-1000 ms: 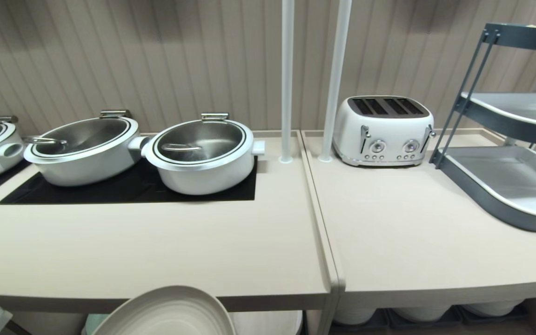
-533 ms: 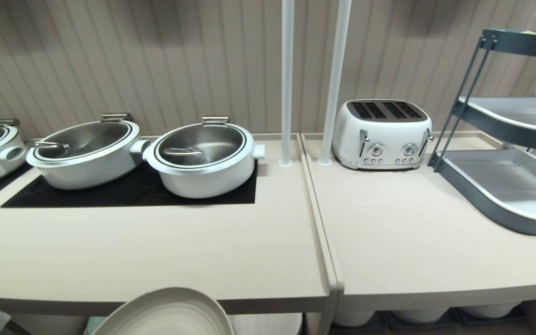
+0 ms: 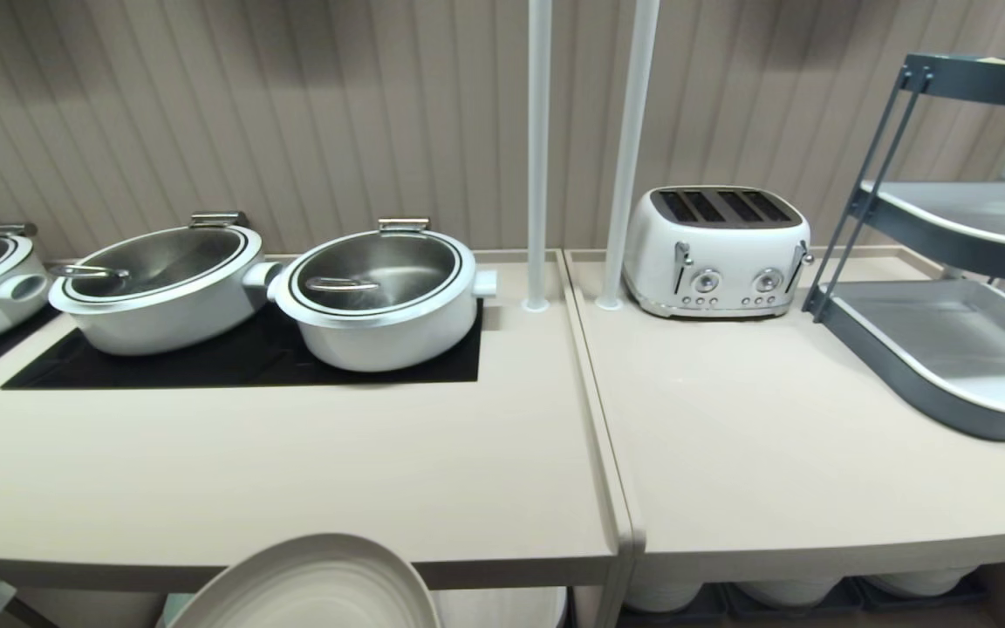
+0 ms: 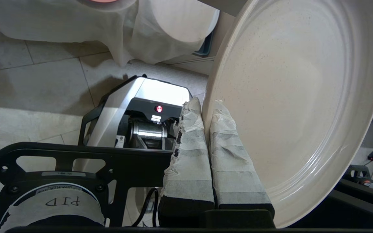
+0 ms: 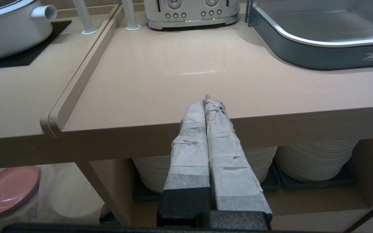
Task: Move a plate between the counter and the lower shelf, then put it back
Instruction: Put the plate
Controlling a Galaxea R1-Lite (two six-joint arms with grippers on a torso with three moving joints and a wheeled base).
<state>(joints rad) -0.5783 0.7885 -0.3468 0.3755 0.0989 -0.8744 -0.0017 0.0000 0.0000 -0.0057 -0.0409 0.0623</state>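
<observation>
The cream plate (image 3: 311,584) shows at the bottom edge of the head view, tilted, just in front of and below the counter (image 3: 293,462) edge. In the left wrist view my left gripper (image 4: 206,105) is shut on the plate (image 4: 296,97), one taped finger on each side of its rim. Behind it hangs the white cloth (image 4: 76,26) of the lower shelf. My right gripper (image 5: 207,100) is shut on nothing and parked before the front edge of the plain worktop (image 5: 180,71).
Three white pots (image 3: 376,292) stand on the black cooktop (image 3: 241,358). Two white poles (image 3: 537,157), a toaster (image 3: 716,249) and a grey tiered tray rack (image 3: 947,349) stand further right. White plate stacks (image 5: 316,158) fill the right bay. A pink plate (image 5: 8,191) lies by the cloth.
The whole head view has shifted slightly downward as the camera moved. The plate stays held at the picture's bottom edge. Neither gripper has changed.
</observation>
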